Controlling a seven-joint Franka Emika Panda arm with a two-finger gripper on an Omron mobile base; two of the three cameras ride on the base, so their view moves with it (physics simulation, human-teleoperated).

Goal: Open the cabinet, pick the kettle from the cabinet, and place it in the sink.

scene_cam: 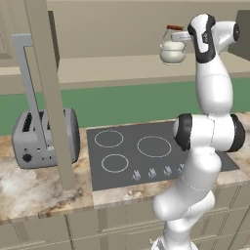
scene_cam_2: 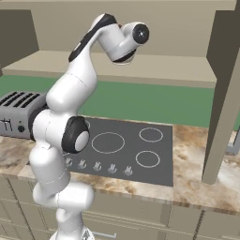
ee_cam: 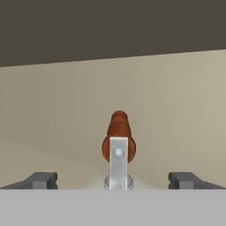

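Kettle (scene_cam: 173, 51): a small cream-white rounded vessel standing upright on the floor of the open cabinet (scene_cam: 112, 63), toward the right of the shelf in the left base view. Its thin wire bail rises above the lid and carries a reddish-brown wooden grip (scene_cam: 174, 28). In the hand view the grip (ee_cam: 118, 134) appears end-on at centre, with a pale metal bracket (ee_cam: 118, 163) directly below it and the beige inner wall of the cabinet behind.

Fingers: the gripper (ee_cam: 113, 180) is wide open, its two dark fingers (ee_cam: 40, 180) set far apart, one on each side of the bail. They flank the handle without touching it. In the left base view the hand lies just beside the kettle, on its right, level with the bail.

Cabinet door (scene_cam: 46, 93): swung open, seen edge-on as a tall beige panel at the left of the left base view, with a long silver bar handle (scene_cam: 27, 83). The second door (scene_cam_2: 224, 93) stands open at the right of the right base view.

Surface (scene_cam: 39, 188): marbled brown stone below the cabinet. A black cooktop (scene_cam: 146, 156) with white rings is set into it, and a grey toaster (scene_cam: 44, 136) stands to the left of the cooktop, behind the open door. A green wall band (scene_cam: 127, 102) runs between surface and cabinet.
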